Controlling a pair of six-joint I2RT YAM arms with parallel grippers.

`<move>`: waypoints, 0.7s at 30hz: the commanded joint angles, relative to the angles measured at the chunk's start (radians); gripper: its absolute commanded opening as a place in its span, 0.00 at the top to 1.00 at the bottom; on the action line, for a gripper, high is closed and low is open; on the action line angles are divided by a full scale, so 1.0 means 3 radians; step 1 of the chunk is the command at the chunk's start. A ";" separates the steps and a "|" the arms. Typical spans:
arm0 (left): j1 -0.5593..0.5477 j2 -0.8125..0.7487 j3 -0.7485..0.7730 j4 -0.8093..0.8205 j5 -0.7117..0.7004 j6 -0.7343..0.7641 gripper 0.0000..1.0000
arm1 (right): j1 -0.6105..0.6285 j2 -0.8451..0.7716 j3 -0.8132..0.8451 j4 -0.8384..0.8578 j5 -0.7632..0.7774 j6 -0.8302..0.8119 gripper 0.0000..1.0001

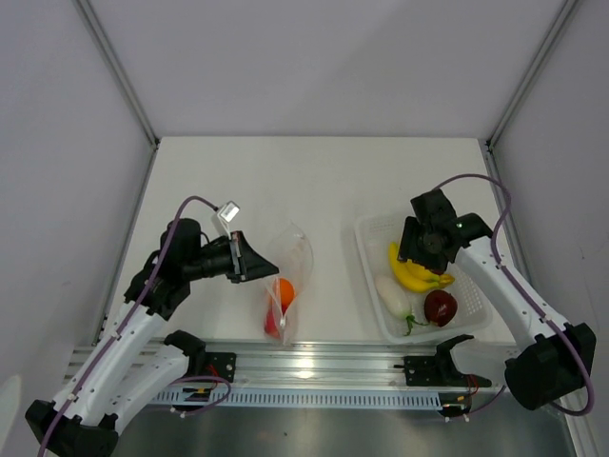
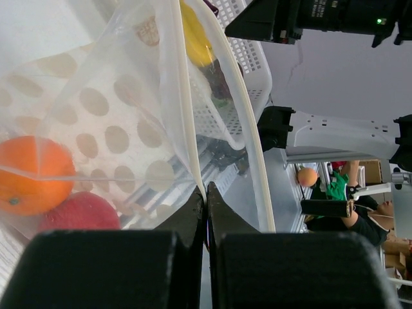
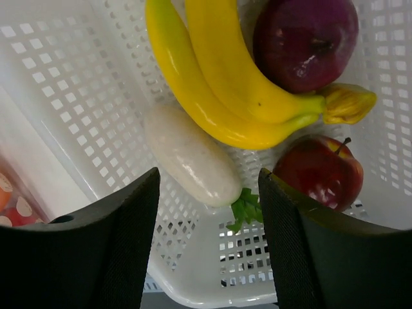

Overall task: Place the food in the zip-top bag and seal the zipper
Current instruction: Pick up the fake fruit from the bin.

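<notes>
While the left gripper (image 2: 206, 207) is pressed together on the mouth edge of the zip-top bag (image 1: 293, 271), pinching the plastic where the zipper (image 2: 185, 109) runs down to its tips, the right gripper (image 3: 207, 180) hangs over the tray (image 3: 64, 77) at the right of the overhead frame. Its jaws are spread and hold nothing. The bag lies at the centre of that frame, with the orange ball (image 1: 284, 290) and a red piece (image 1: 273, 327) inside. The banana bunch (image 3: 219, 84), the white oblong piece (image 3: 193, 158), the purple piece (image 3: 306, 42) and the red fruit with a stem (image 3: 318, 170) are in the tray.

I think the main risk is the next pick. The white piece looks smooth and rounded and it touches the bananas, so jaws closing off its middle could squeeze it out sideways, or catch a banana too. A second risk is the bag: only one edge is held, so the mouth may fall flat, and a piece brought to it would push the film instead of going in.

The overhead view shows that bag and tray are well apart, but I cannot find the purple piece there. The right wrist view shows it in the upper right. Only the left wrist view shows the pinch itself, low in the centre of the frame.
</notes>
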 commanded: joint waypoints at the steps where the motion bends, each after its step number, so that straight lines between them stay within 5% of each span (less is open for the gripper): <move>1: 0.0023 -0.0012 -0.0008 0.0193 0.0120 -0.0008 0.99 | -0.0028 0.0104 -0.0052 0.0345 -0.0043 -0.0152 0.36; 14: 0.0023 -0.0038 -0.0059 0.0193 0.0161 -0.0003 0.99 | -0.0074 0.0861 0.0009 0.0662 0.0346 -0.0464 0.51; 21: 0.0028 -0.0023 -0.0069 0.0188 0.0181 0.0017 0.99 | -0.0161 0.1066 -0.0011 0.0790 0.0407 -0.0572 0.52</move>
